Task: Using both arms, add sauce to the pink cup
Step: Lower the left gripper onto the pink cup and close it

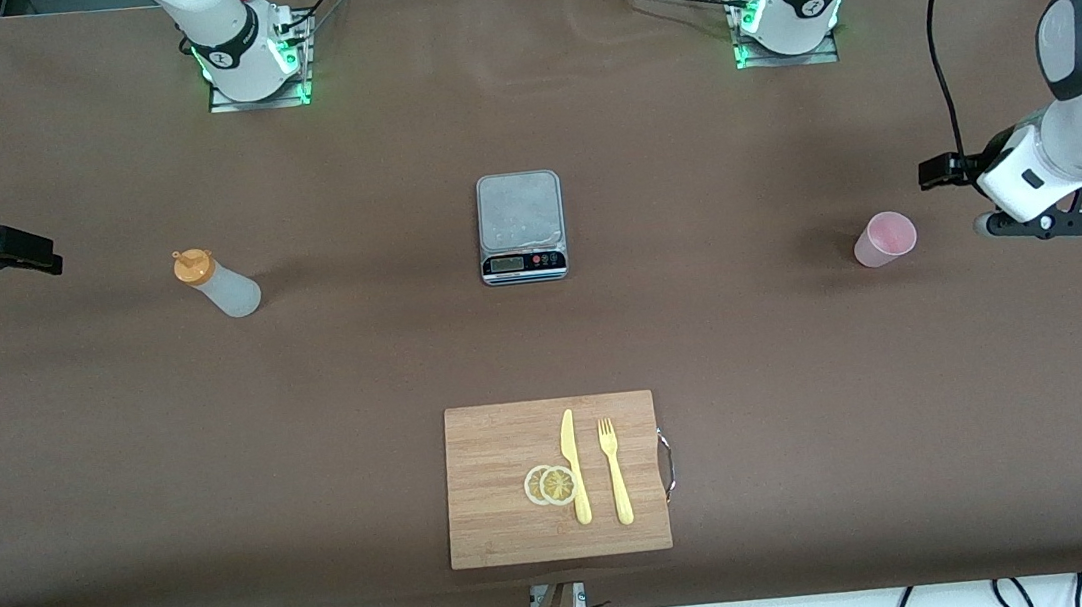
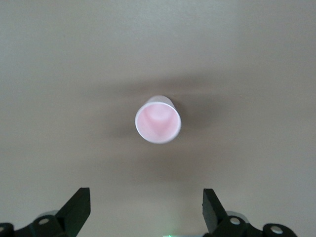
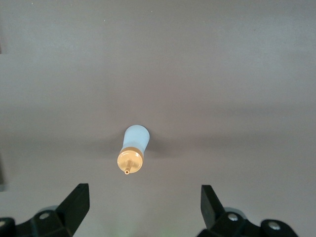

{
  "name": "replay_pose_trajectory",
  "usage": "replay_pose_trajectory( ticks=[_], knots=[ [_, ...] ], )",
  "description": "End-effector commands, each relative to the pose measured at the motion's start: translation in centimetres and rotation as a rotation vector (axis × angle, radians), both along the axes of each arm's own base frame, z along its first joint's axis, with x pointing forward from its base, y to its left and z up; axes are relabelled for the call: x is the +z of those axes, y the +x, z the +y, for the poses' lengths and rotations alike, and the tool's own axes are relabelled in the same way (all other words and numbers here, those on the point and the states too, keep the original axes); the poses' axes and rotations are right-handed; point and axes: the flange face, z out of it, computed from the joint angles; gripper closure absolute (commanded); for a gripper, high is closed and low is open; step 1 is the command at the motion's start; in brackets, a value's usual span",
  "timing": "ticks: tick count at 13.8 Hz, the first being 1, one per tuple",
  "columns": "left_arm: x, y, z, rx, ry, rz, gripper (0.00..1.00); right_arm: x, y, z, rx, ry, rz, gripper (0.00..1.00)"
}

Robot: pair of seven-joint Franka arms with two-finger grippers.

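The sauce bottle [image 1: 217,284], whitish with an orange nozzle cap, stands on the brown table toward the right arm's end. My right gripper [image 1: 43,257] hangs over the table apart from it, closer to that end. In the right wrist view the sauce bottle [image 3: 133,150] shows ahead of the open right gripper [image 3: 144,193], nothing between the fingers. The pink cup [image 1: 884,239] stands upright toward the left arm's end. My left gripper [image 1: 934,172] hovers over the table beside it, not touching. In the left wrist view the pink cup [image 2: 158,119] sits ahead of the open, empty left gripper [image 2: 145,196].
A silver kitchen scale [image 1: 519,207] sits mid-table between bottle and cup. Nearer the front camera lies a wooden cutting board [image 1: 486,450] with a yellow knife [image 1: 573,466], a yellow fork [image 1: 615,472] and two lemon slices [image 1: 550,484]. Both arm bases [image 1: 249,58] stand at the table's edge farthest from the front camera.
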Motion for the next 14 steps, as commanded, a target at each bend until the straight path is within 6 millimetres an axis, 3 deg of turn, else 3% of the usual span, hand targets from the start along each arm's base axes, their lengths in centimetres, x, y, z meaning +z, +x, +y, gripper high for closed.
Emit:
replay_pose_trajectory(
  ticks=[1, 4, 10, 14],
  knots=[
    [-4.5, -2.7, 1.6, -0.062, -0.004, -0.065, 0.00, 0.6, 0.2, 0.1, -0.004, -0.007, -0.005, 0.00],
    [-9.7, -4.7, 2.2, -0.057, -0.007, -0.158, 0.00, 0.5, 0.2, 0.1, -0.006, -0.005, -0.004, 0.00],
    [-14.5, -4.6, 2.6, -0.055, -0.025, -0.177, 0.02, 0.5, 0.3, 0.2, -0.007, -0.001, -0.005, 0.00],
    [-16.5, -4.6, 3.2, -0.045, -0.033, -0.175, 0.24, 0.5, 0.2, 0.3, -0.011, 0.002, -0.004, 0.00]
  ],
)
